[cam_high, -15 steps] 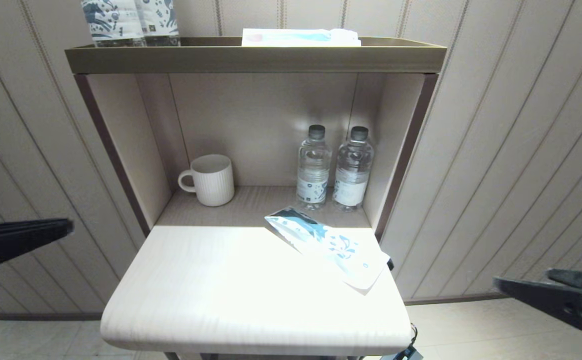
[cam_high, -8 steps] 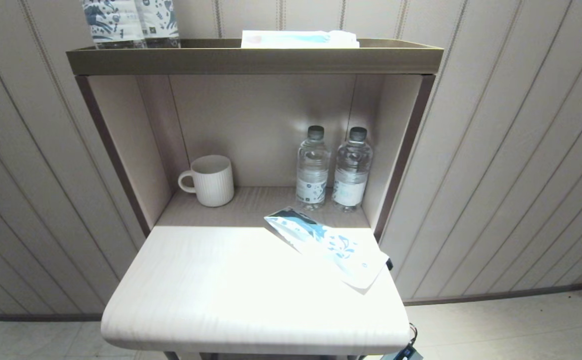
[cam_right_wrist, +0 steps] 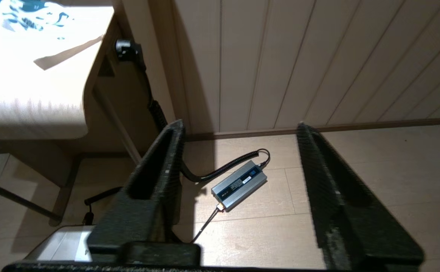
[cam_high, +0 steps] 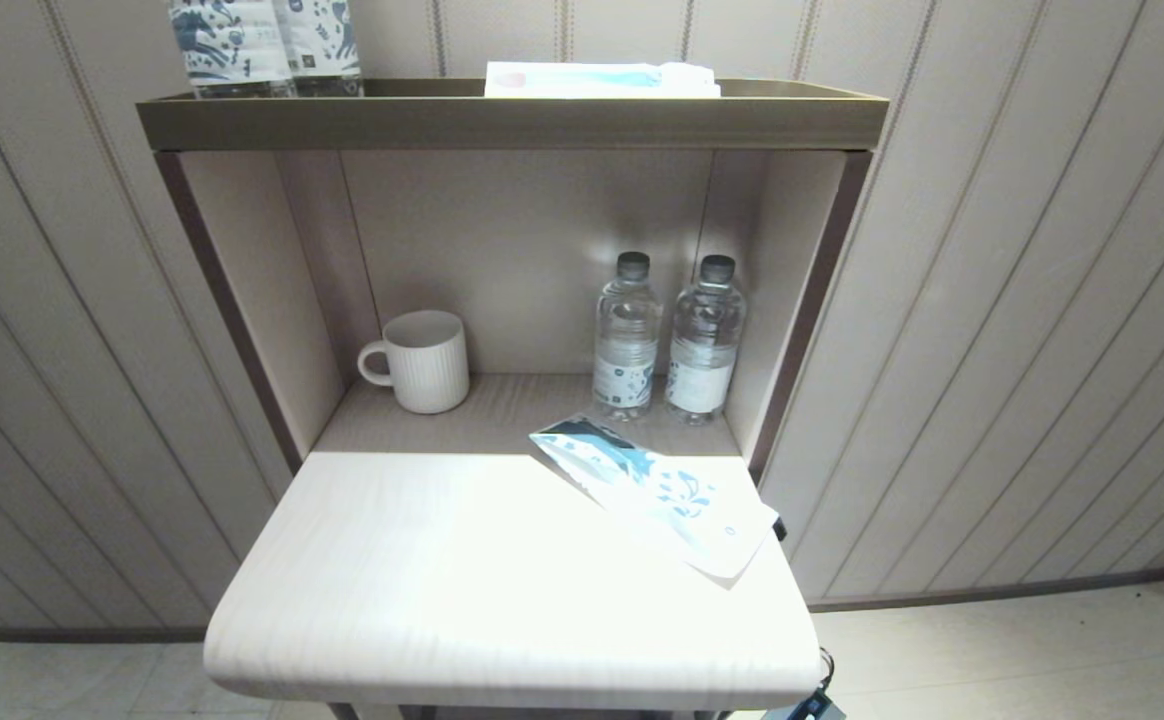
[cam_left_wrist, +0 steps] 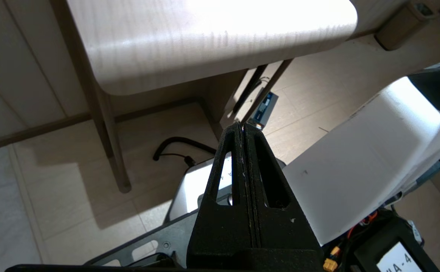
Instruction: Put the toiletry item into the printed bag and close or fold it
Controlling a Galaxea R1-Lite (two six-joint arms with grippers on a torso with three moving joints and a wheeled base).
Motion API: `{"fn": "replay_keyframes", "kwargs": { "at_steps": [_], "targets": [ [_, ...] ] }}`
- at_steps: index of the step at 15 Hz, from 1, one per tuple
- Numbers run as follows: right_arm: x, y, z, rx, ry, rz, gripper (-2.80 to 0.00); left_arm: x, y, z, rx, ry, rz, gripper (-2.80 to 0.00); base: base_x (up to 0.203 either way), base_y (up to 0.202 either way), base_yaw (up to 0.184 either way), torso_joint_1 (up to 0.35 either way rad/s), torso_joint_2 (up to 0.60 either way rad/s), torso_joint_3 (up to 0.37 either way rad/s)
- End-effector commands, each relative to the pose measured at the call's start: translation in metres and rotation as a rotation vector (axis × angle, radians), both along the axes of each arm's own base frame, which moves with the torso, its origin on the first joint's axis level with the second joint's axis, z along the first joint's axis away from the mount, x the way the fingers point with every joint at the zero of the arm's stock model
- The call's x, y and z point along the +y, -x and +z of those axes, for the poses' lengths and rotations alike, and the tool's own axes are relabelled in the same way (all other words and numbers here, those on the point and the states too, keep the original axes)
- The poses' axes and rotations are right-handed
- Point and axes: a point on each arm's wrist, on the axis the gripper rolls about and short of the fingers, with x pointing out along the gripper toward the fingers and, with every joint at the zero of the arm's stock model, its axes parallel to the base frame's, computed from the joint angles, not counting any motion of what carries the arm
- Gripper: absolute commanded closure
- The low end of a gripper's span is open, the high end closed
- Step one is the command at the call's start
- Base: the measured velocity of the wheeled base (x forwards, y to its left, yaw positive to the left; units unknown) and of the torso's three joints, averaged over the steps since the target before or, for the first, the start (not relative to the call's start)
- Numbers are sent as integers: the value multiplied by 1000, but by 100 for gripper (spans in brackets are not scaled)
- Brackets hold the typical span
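The printed bag [cam_high: 657, 490] lies flat on the right rear part of the pale table [cam_high: 422, 600], its blue horse print up and one corner near the table's right edge. A corner of the printed bag [cam_right_wrist: 27, 22] also shows in the right wrist view. No toothbrush shows in any view. Neither gripper appears in the head view. My left gripper [cam_left_wrist: 242, 126] hangs low beside the table, shut with nothing in it. Low at the table's right side over the floor, my right gripper [cam_right_wrist: 239, 126] stands open and empty.
In the shelf niche stand a ribbed white mug [cam_high: 422, 360] and two clear water bottles [cam_high: 627, 335] [cam_high: 704, 335]. The top shelf [cam_high: 512, 115] carries printed-label bottles [cam_high: 262, 45] and a flat white-and-blue packet [cam_high: 602, 78]. A grey power adapter [cam_right_wrist: 239, 184] with cable lies on the floor.
Both arms, seen at the head view's left and right edges one second ago, have dropped out of that view. The bag has not moved.
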Motion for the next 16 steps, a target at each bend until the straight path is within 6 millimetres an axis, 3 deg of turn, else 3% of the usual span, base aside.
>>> {"fn": "replay_keyframes", "kwargs": {
  "at_steps": [1, 4, 5, 9, 13, 16],
  "targets": [
    [0, 9, -18, -59, 29, 26, 0, 1, 3, -8, 3, 3, 5, 0, 0, 0, 0, 0, 0, 0],
    [0, 8, -42, -60, 139, 48, 0, 1, -1, -17, 4, -59, 3, 0, 0, 0, 0, 0, 0, 0],
    [1, 5, -48, -39, 147, 52, -280, 1, -1, -18, -1, -75, -1, 0, 0, 0, 0, 0, 0, 0],
    [0, -17, -76, -68, 202, 28, -280, 2, 2, -9, -39, -82, 41, 0, 0, 0, 0, 0, 0, 0],
    [1, -21, -80, -94, 203, 94, -280, 6, 7, 8, -114, -122, 197, 0, 0, 0, 0, 0, 0, 0],
    [2, -21, -81, -93, 170, 116, -280, -3, 11, -1, -141, -150, 391, 0, 0, 0, 0, 0, 0, 0]
  ]
}}
